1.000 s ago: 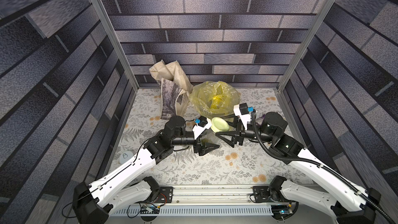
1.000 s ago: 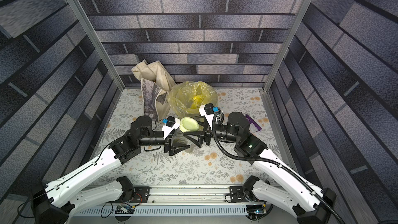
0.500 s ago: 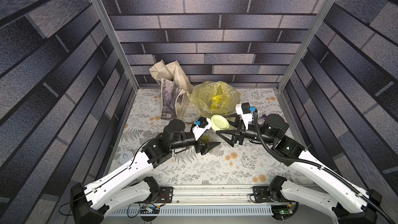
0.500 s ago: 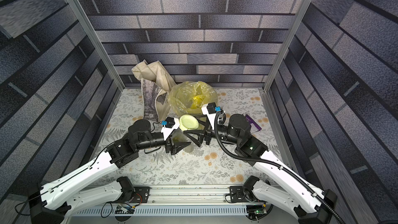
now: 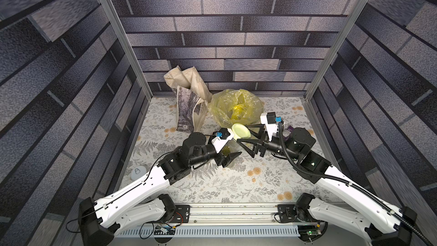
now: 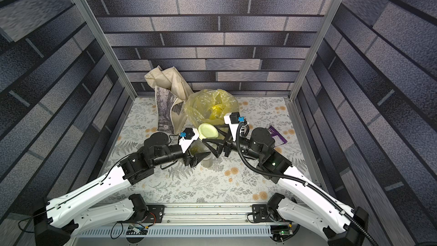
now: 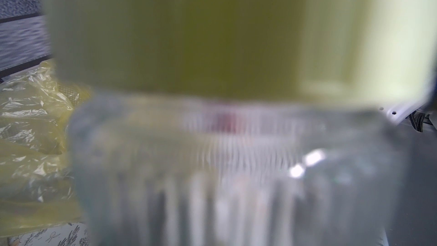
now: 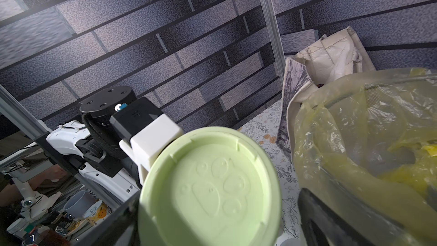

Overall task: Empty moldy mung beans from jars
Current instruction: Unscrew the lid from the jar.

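Lid removal, likely: left gripper [image 5: 230, 149] clasps the ribbed jar [image 5: 235, 144]; right gripper [image 5: 243, 134], spread wide, flanks its green lid [image 5: 241, 130]; next, clamp and twist.

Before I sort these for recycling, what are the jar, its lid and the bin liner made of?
Jar: clear ribbed plastic, probably; light glints off it. Lid: pale green matte plastic, moulded relief. Liner: thin yellow plastic film, crinkled, see-through.

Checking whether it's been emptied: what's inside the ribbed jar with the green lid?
Olive-green mung beans show through the clear wall of the ribbed jar in both top views. Its pale green lid is on, hiding contents from above; fill level unclear.
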You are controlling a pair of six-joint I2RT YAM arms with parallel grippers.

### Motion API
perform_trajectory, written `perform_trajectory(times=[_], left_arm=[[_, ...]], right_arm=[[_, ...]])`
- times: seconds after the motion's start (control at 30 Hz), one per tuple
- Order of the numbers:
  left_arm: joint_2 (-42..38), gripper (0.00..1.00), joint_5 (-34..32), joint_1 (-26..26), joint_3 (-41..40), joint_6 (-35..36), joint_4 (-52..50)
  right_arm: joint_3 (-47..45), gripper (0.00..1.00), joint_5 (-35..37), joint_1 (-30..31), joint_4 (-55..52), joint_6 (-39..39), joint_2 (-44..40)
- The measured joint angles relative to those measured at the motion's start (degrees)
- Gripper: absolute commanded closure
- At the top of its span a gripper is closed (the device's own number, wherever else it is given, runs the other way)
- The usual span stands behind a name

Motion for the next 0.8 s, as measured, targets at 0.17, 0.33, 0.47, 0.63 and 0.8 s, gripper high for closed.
perform_trajectory(times=[0.17, 0.33, 0.47, 0.63, 0.8], left_arm=[[0.4, 0.35, -0.3, -0.4, 0.0, 0.4, 0.0], [1.1, 0.35, -1.2, -0.4, 0.0, 0.4, -0.3], [1.1, 0.35, -1.7, -0.4, 0.0, 0.3, -0.9], [1.1, 0.35, -2.1, -0.4, 0.0, 0.3, -1.3], [1.1, 0.35, -2.8, -0.3, 0.0, 0.1, -1.3]], right_arm=[[0.0, 0.03, 0.5, 0.0, 1.4, 1.1, 0.3], [0.0, 0.05, 0.5, 0.0, 1.7, 1.6, 1.9], [0.0, 0.08, 0.3, 0.0, 1.7, 1.9, 2.4], [0.0, 0.21, -0.5, 0.0, 2.0, 2.1, 2.7], [0.8, 0.34, -2.1, 0.0, 2.0, 2.1, 3.7]])
